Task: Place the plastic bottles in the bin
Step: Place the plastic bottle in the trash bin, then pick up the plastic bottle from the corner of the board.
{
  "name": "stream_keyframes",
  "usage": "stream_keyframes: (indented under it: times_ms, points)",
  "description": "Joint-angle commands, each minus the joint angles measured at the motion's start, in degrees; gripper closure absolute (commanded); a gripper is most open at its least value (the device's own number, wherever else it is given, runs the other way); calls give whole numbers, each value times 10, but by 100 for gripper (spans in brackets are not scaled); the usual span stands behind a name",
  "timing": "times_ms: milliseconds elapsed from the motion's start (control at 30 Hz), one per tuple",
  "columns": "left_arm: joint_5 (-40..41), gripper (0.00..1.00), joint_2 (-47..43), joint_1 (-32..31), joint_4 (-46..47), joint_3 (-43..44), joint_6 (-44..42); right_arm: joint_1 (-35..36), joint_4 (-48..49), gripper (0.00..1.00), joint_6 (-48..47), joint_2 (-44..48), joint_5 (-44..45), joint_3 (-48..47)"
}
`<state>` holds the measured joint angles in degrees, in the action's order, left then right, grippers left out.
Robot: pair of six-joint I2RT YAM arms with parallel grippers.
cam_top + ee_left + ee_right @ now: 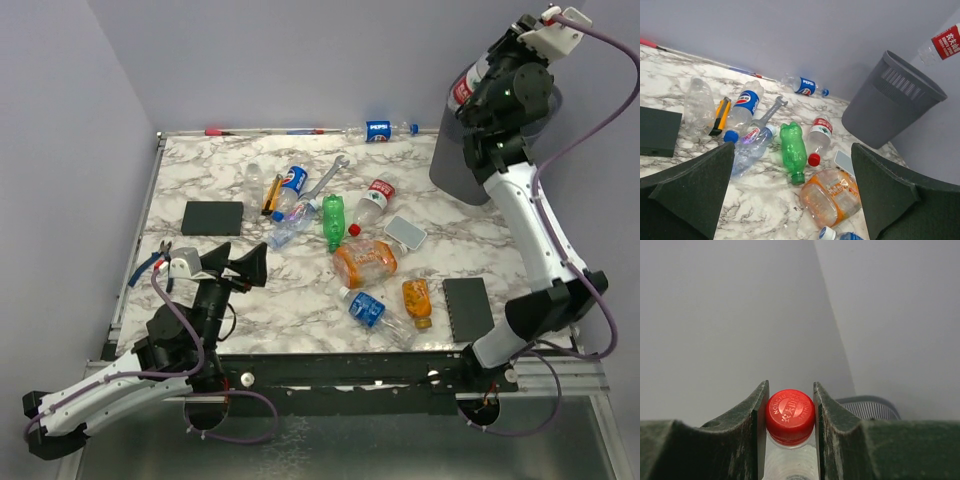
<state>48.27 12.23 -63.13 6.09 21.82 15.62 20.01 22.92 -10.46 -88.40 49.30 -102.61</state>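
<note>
My right gripper (pixel 478 78) is shut on the red cap (pixel 790 415) of a clear red-labelled bottle (pixel 462 92) and holds it high over the grey bin (pixel 458 170), at the far right. The bin also shows in the left wrist view (pixel 892 107). My left gripper (pixel 236 266) is open and empty, well above the table at the front left. Several bottles lie on the marble table: a green one (pixel 792 149), a Pepsi one (pixel 744 107), a wide orange one (pixel 832 195), a red-capped one (pixel 818 136), a blue-labelled one (pixel 368 308), a small orange one (pixel 418 302) and a far Pepsi one (pixel 385 130).
Two flat black blocks lie at the left (pixel 212 217) and front right (pixel 468 307). A silver wrench (pixel 328 178), a yellow-handled tool (pixel 271 195) and a small white case (pixel 405 232) lie among the bottles, blue-handled pliers at the left edge.
</note>
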Motion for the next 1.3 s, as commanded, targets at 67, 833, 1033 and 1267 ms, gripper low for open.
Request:
stream_keyframes:
  times_ms: [67,833,1033,1267]
  points:
    - [43,1,-22,-2,-15,6,9,-76,50,99,64,-85,7,-109]
    - [49,1,2,-1,-23,9,14,-167,-207,21,272,-106,-210,-156]
    - [60,1,40,-2,-37,17,11,-163,-269,23,424,16,-420,-98]
    - [29,1,149,-1,-82,56,12,-27,-306,24,415,200,-613,147]
